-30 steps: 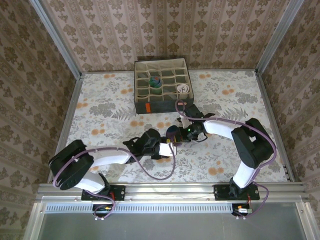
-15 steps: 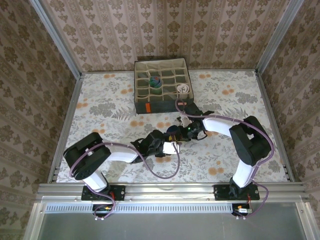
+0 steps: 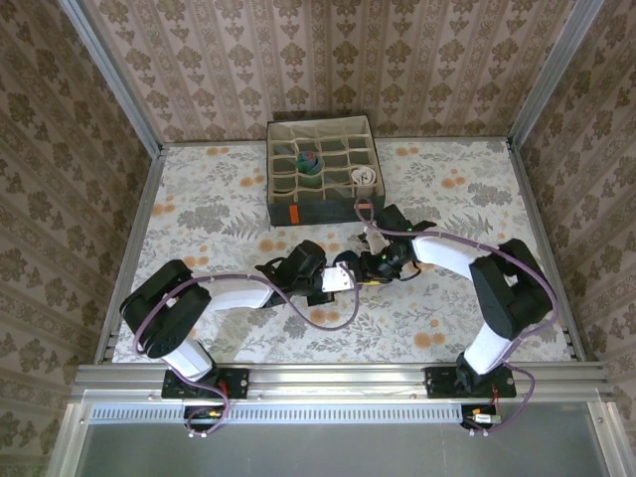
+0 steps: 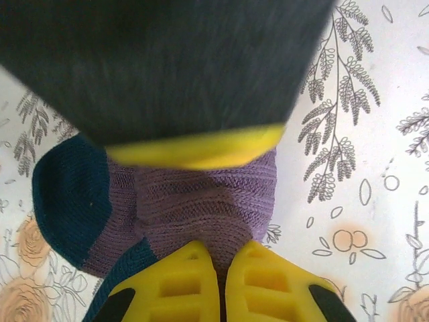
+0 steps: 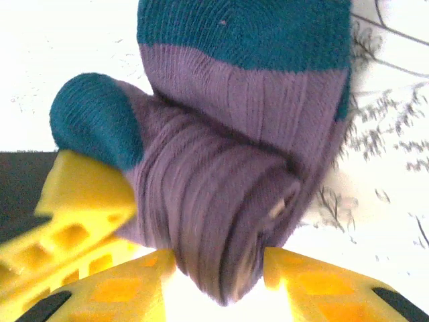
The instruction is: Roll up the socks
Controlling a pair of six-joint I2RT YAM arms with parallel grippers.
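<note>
Item in work: the purple sock (image 3: 346,262), teal at toe and heel, is loosely folded. It lies on the tabletop (image 3: 199,219) at 6 o'clock from the compartment box (image 3: 318,211), between the two arms.
Left fingers (image 4: 175,285): closed tip to tip within the last second, having stood about half open before that. A fold of purple fabric is pinched at the tips.
Right fingers (image 5: 322,282): parted within the same second, having been clamped shut before that. They now stand to either side of the sock, which sits loosely between them. A firm clamp is no longer evident.
Arm positions: the left arm has been brought in from 8 o'clock, close against the sock. The right arm is held at 3 o'clock of the sock.
Meaning of the change: the hold is judged to have been passed from right to left. The sock is now secured by the left pinch alone.
Risk: the outer folds may spring loose once the right fingers are drawn clear.
Task status: a striped roll (image 3: 310,162) and a white roll (image 3: 366,179) are already seated in separate compartments of the box. The purple sock is neither rolled nor stowed yet.
</note>
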